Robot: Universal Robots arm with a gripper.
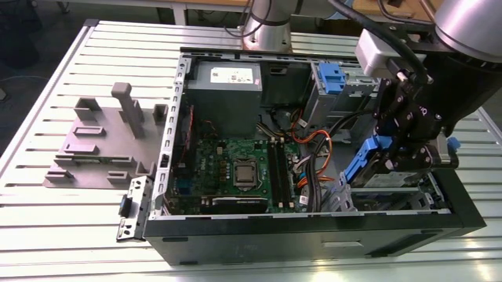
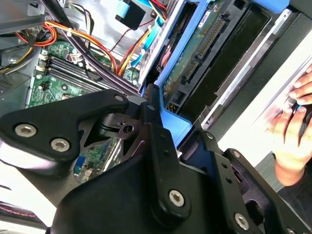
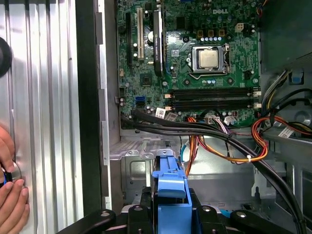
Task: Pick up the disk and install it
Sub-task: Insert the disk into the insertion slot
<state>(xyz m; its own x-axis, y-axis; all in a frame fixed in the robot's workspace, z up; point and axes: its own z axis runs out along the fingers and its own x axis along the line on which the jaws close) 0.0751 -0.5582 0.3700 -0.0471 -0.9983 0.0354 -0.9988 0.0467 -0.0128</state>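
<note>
We find the disk (image 1: 370, 158) pinched in the gripper (image 1: 410, 160), held tilted inside the open computer case (image 1: 314, 226), in the corner at the exterior view's right. In the first wrist view its blue carrier bracket (image 3: 170, 187) sits squeezed between the black fingers (image 3: 145, 207), which press on it from both sides. In the second wrist view we see the green circuit board (image 2: 204, 48) on one face of the disk, running away from the gripper. Directly below the gripper lies a metal drive cage (image 1: 392, 197), and the disk's lower end is at its mouth; we cannot tell whether the two touch. Just beside the gripper, toward the middle of the case, a bundle of orange and black cables (image 3: 234, 146) crosses the floor, and beyond them lies the green motherboard (image 1: 235, 167) with its processor socket. Farther from the gripper, along the case's far wall, we make out a second blue carrier (image 1: 330, 76) and the grey power supply (image 1: 227, 79). The case lies on a slatted metal table (image 1: 70, 223). Well apart from the gripper, past the case at the exterior view's left, a grey plastic holder (image 1: 102, 138) with upright posts lies on the slats. Well apart from the gripper, across bare table from the case wall, a person's hands are at the table.
</note>
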